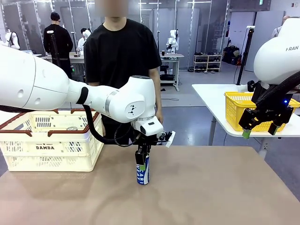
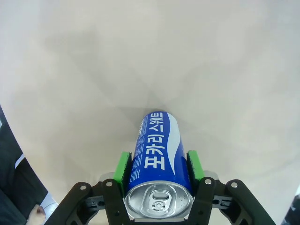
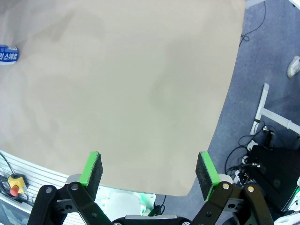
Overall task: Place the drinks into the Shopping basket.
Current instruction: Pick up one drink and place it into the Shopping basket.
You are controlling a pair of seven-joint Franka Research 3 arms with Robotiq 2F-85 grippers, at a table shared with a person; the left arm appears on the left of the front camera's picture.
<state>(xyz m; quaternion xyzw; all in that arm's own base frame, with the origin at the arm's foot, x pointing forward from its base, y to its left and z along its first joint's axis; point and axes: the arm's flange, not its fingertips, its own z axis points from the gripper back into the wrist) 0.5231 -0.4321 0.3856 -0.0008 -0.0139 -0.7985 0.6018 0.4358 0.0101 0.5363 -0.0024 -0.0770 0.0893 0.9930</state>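
A blue-and-white drink can [image 1: 143,174] stands upright near the middle of the tan table. My left gripper [image 1: 142,161] comes down on it from above. In the left wrist view the green pads [image 2: 123,166] press both sides of the can [image 2: 157,145], just below its silver top, so the left gripper [image 2: 158,165] is shut on it. The cream-white Shopping basket [image 1: 47,147] sits at the table's left, and a silver can top [image 1: 71,128] shows inside it. My right gripper [image 1: 260,132] hangs open and empty above the table's right side. The right wrist view has the right gripper [image 3: 150,171] and the can [image 3: 8,55] far off.
A person [image 1: 123,51] in black stands at the far side of the table, just behind the can. A yellow mesh basket [image 1: 234,110] sits on a separate white table at the right. The table's right edge [image 3: 220,117] drops to a blue-grey floor with cables.
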